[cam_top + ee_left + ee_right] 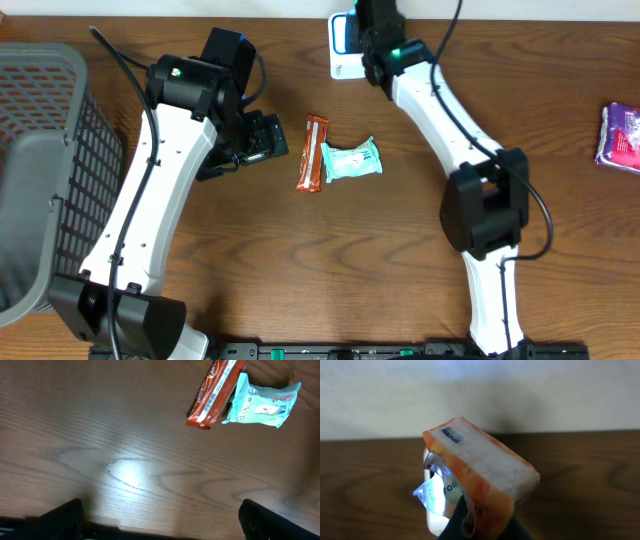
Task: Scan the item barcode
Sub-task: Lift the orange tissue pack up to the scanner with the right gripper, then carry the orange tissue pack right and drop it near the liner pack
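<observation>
Orange-white packet over wooden table

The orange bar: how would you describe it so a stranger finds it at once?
From the grey basket, move to the middle of the wooden table. Two packets lie there side by side; the orange bar is the long, narrow one, while the teal packet beside it is shorter and wider.

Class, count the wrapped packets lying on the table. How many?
3: an orange bar and a teal packet side by side at the centre, a purple packet at the right edge. The white-and-blue thing under the right gripper may be a fourth.
</observation>
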`<state>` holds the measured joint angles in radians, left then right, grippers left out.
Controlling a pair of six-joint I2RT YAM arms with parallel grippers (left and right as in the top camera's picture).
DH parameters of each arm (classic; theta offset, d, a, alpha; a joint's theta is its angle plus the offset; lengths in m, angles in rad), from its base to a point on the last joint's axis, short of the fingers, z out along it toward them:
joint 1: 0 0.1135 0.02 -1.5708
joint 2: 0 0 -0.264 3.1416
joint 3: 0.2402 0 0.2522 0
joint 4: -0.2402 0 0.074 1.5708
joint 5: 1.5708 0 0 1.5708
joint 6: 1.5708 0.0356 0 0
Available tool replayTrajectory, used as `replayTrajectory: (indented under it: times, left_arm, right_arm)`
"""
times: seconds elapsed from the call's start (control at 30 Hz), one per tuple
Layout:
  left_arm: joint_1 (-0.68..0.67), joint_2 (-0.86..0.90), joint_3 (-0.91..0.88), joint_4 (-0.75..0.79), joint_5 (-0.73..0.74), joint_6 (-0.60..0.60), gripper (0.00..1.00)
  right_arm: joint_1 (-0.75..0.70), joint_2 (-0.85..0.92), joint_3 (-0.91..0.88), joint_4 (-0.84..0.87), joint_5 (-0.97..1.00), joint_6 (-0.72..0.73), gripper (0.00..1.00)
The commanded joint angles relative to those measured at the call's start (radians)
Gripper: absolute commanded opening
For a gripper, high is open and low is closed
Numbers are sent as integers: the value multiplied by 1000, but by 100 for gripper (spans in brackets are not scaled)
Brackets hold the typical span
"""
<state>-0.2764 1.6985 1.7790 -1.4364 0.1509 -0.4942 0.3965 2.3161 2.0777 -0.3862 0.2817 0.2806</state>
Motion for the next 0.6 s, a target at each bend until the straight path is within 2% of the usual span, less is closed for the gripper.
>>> replayTrajectory:
  times: [0.0,0.2,0.33,0.47,0.57]
  left_arm:
    - [3,5,3,-6,-6,2,98]
    - [3,5,3,-6,-6,2,98]
    - [3,5,3,-6,-6,2,98]
    - [3,5,3,-6,-6,2,98]
    - [3,5,3,-6,-6,2,98]
  right_arm:
    - [-7,-19,34,3,-4,3,1]
    - [0,38,34,-23,-64,6,1]
    - [-7,59,34,-37,-61,61,1]
    - [-56,18,58,-50,-40,121,1]
    - [-121,-36,86,-123,-31,123,1]
